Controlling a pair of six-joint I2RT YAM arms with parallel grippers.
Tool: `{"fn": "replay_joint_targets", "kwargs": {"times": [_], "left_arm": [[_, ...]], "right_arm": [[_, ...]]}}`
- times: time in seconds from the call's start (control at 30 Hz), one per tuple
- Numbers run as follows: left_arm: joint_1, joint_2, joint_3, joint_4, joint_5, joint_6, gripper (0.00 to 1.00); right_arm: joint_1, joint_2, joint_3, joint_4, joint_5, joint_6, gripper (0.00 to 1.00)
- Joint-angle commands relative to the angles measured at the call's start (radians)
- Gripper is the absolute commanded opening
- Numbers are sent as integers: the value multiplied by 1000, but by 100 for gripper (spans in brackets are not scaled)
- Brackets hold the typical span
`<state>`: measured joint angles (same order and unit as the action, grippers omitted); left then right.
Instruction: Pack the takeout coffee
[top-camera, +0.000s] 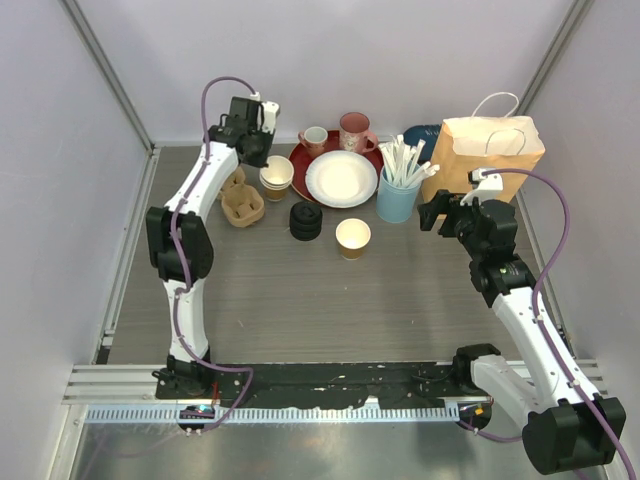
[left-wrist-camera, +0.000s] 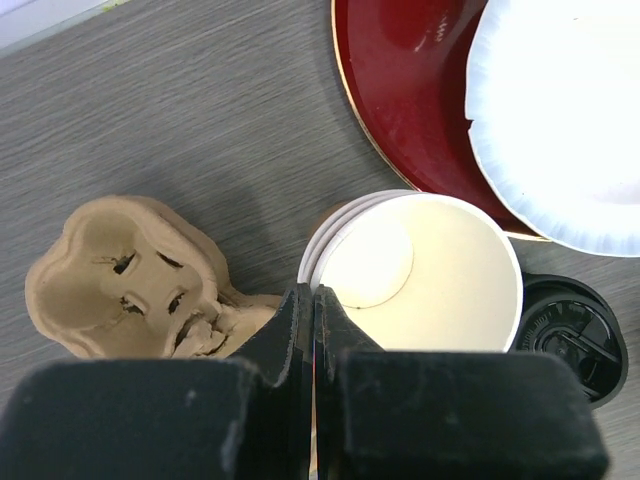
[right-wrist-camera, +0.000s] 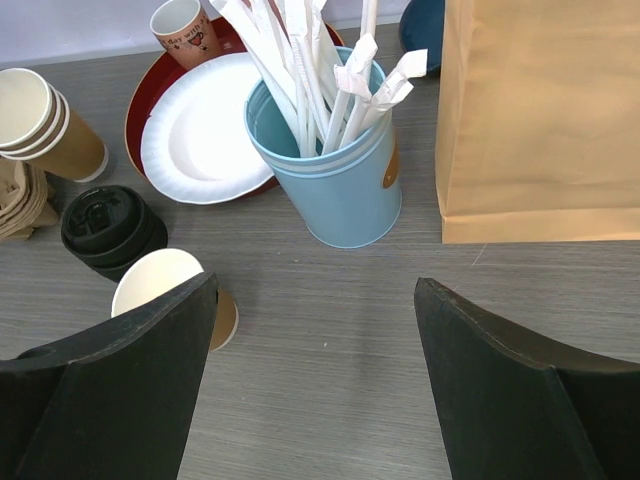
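Left wrist view: the left end effector (left-wrist-camera: 313, 295) is closed to a hairline. Both fingers are above the near rim of the nested cups (left-wrist-camera: 420, 270), and they are not pinched on the paper wall.
Right end effector (right-wrist-camera: 315, 320): spread wide with nothing held, hanging over bare tabletop (right-wrist-camera: 330, 420).
Nested cups: upright, open-mouthed and unlidded. They stand between the pulp carrier (left-wrist-camera: 120, 275) and the red tray (left-wrist-camera: 400, 90), with the black lids (left-wrist-camera: 565, 335) just beside them.
Single cup (right-wrist-camera: 160, 285): upright, alone, no lid. It stands near the lids on the side toward the arms.
Cup handling: likely very light, thin-walled and easily crushed. Nested cups may cling, so lifting the top one could drag the others along. A rim pinch is gentle but lets a cup swing; a light squeeze across the body just under the rolled rim should be steadier.
Lid handling: probably stiff and slick, best taken by the edge.
Pulp carrier: no cup in it.
Paper bag (right-wrist-camera: 540, 120): upright at the far right, beside the blue straw cup (right-wrist-camera: 330, 170).
Progress: judged early, with no cup lidded or packed.
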<state>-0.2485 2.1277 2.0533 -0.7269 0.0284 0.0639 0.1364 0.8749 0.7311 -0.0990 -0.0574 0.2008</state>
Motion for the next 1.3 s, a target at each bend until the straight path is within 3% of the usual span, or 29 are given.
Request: {"fn": "replay_joint_targets", "kwargs": {"times": [0.0,0.2,0.33,0.5,0.6,0.73,0.83,0.87,0.97,1.13,1.27], "left_arm": [[9,-57,18,-2,34,-1,0],[29,-31,13,-26,149,-49,0],[32,12,7,-35,85,-23,0],[48,-31,21,-51,195,-58,0],[57,-74,-18,4,203,-90,0],[69,3,31,-40,157,-87,0],[75,38,39,-85,209,-108,0],[75,31,28,-65,226,-117,0],[81,-12,-7,-14,248,-144,0],[95,-28,-12,-23,288,-165,0],[101,-34,-39,-17,312,-177,0]], "right_arm": [[5,-16,17,27,-15,-12,85],[5,-13,21,27,-25,-12,85],[6,-1,27,24,-39,-9,85],[6,15,37,13,-51,-8,85],[8,19,45,13,-56,-3,85],[6,30,56,12,-47,18,84],[83,64,129,-47,60,83,73],[129,102,155,-73,194,97,71],[336,227,240,-41,321,88,71],[414,516,431,22,144,192,71],[430,738,624,33,79,262,64]]}}
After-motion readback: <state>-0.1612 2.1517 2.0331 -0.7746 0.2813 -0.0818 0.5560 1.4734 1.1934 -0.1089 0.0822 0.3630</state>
